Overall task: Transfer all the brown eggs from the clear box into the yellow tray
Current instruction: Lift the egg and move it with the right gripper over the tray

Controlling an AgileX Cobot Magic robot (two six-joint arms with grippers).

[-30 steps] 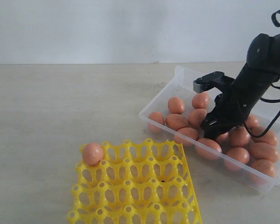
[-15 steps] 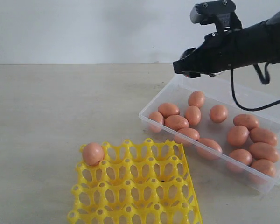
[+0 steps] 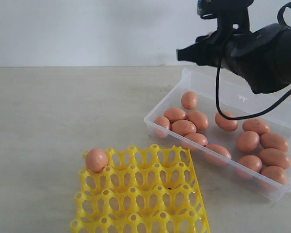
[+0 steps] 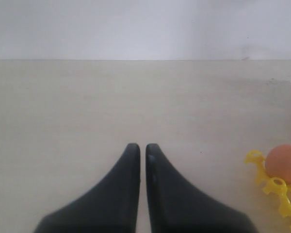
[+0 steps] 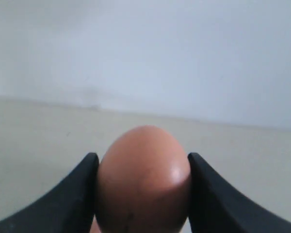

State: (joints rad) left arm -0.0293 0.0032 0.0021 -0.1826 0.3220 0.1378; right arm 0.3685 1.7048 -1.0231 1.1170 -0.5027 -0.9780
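My right gripper (image 5: pixel 143 158) is shut on a brown egg (image 5: pixel 143 187), held between both black fingers. In the exterior view that gripper (image 3: pixel 183 53) hangs high over the far left corner of the clear box (image 3: pixel 161 106). Several brown eggs (image 3: pixel 184 127) lie loose in the box. The yellow tray (image 3: pixel 140 194) sits at the front, with one egg (image 3: pixel 96 159) in its far left corner cup. My left gripper (image 4: pixel 142 148) is shut and empty above bare table. The same egg (image 4: pixel 283 162) and the tray corner (image 4: pixel 276 187) show beside it.
A pale table (image 3: pixel 63 111) runs to a white wall behind. The black cable (image 3: pixel 223 104) of the right arm loops down over the box. The left arm does not show in the exterior view.
The right arm has lifted out of the box with an egg and swung up and left. The eggs left in the box have shifted a little. The tray and its egg are unchanged.
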